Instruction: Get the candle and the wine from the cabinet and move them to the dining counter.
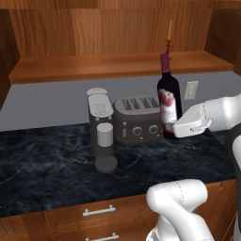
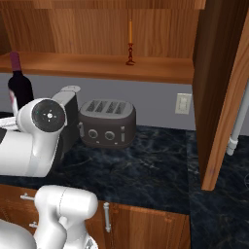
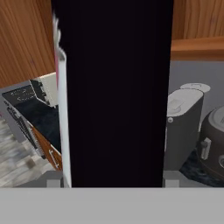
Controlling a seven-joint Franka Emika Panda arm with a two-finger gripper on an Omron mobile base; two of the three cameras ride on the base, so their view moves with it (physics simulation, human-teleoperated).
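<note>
Holding the wine (image 1: 168, 94) upright in my end effector (image 1: 181, 126), jaws set wide and closed on its lower body, one from each side. The hand view has the dark glass right up against the camera, standing between my fingertips (image 3: 53, 180), with a strip of the label along its left edge. The bottle is well in front of the toaster (image 1: 137, 118), nearer to me; whether its base touches the tabletop or hangs just above it I cannot tell, since my hand covers the bottom. Red-and-white label faces the left base camera, dark red capsule on top.

The candle (image 2: 130, 43) stands upright on the wooden shelf (image 2: 97, 65) of the cabinet (image 2: 214, 87), toward the shelf's right end, near the back panel, well apart from my end effector. In the left base view it lines up right behind the bottle neck. The cabinet door is swung open at the right in the right base view, grey bar handle (image 2: 238, 121) along its edge.

Coffee machine (image 1: 101, 129) sits on the tabletop left of the toaster, the two close together, both near the back edge. A white wall outlet (image 1: 191, 89) sits on the grey wall behind the bottle. Drawer fronts with metal pulls (image 1: 99, 211) run below the front edge.
</note>
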